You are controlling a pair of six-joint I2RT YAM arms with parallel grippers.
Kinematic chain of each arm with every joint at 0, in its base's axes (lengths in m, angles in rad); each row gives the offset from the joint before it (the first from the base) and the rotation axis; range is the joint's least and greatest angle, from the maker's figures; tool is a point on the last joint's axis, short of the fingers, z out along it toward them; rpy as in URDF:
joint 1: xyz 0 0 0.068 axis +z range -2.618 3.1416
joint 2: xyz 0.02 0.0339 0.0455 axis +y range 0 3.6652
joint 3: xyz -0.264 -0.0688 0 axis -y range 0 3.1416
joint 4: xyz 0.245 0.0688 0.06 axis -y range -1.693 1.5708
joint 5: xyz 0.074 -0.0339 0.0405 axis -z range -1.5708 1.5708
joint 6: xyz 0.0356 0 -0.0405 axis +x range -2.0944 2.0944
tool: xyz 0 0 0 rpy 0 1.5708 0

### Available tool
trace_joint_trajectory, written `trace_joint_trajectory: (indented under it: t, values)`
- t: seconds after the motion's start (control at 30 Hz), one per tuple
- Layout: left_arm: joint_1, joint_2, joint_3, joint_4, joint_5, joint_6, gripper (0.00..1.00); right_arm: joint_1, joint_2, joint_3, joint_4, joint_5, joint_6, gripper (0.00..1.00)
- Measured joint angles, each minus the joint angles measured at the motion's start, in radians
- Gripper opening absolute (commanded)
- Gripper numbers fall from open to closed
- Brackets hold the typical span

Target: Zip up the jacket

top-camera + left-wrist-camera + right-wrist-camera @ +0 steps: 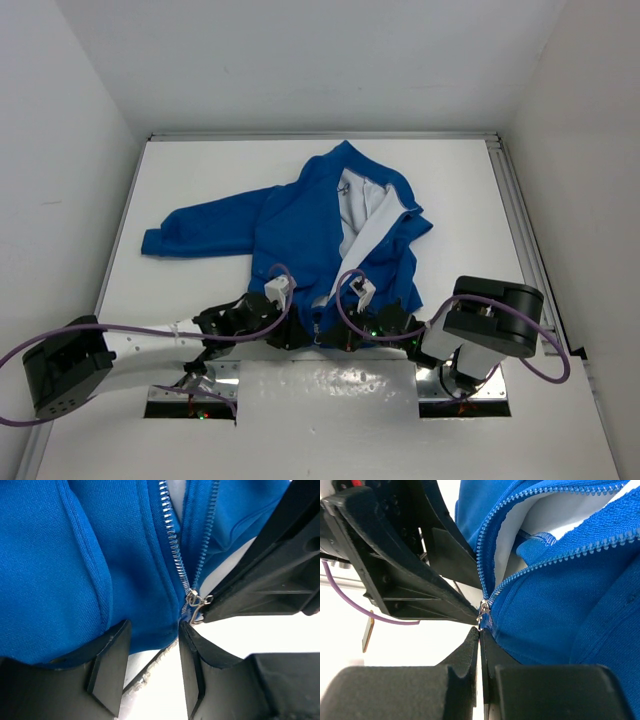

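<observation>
**Operator:** Where is the jacket lying?

**Spotter:** Your jacket (290, 225) lies flat on the smooth white table (200, 180). Its collar (345, 152) is toward 12 o'clock and its hem toward 6 o'clock, next to your arms. One sleeve (195, 232) stretches out toward 9 o'clock. The cloth is a bright blue knit, soft and matte, with raised seams.

**Operator:** And my left gripper?

**Spotter:** Your left gripper (153, 627) has its jaws apart. Its black, wedge-shaped fingers (107, 665) sit at the edge of the hem. The blue fabric is just at their tips, and bare table shows between them.

**Operator:** What about the zipper?

**Spotter:** Just to the right, two rows of fine, evenly spaced teeth (172, 535) run down in a narrow V. They meet at a small metal zipper pull (196, 604) at the bottom of the front.

**Operator:** And the right gripper?

**Spotter:** Your right gripper (481, 632) has its fingers pressed together, with the tips touching the pull. I can't tell whether the tab is actually pinched. In the right wrist view, a thin purple cable (380, 617) curves at 9 o'clock.

**Operator:** Is there any writing?

**Spotter:** Toward 1 o'clock the front falls open on smooth white lining (375, 215). A small dark mark sits below the collar, but it is too small to read.
</observation>
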Motion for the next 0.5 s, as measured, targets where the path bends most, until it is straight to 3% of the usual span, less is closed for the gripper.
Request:
trace_joint_trajectory:
  t: [0.37,0.47,0.5]
  values:
    - [0.0,0.074,0.002,0.095,0.047,0.024,0.25,0.0,0.0,0.0,-0.002,-0.002,0.007,0.0]
    - [0.0,0.076,0.003,0.122,0.065,0.025,0.15,0.0,0.0,0.0,-0.002,-0.004,0.012,0.0]
    - [0.0,0.078,0.003,0.129,0.07,0.025,0.08,0.0,0.0,0.0,-0.002,-0.004,0.015,0.0]
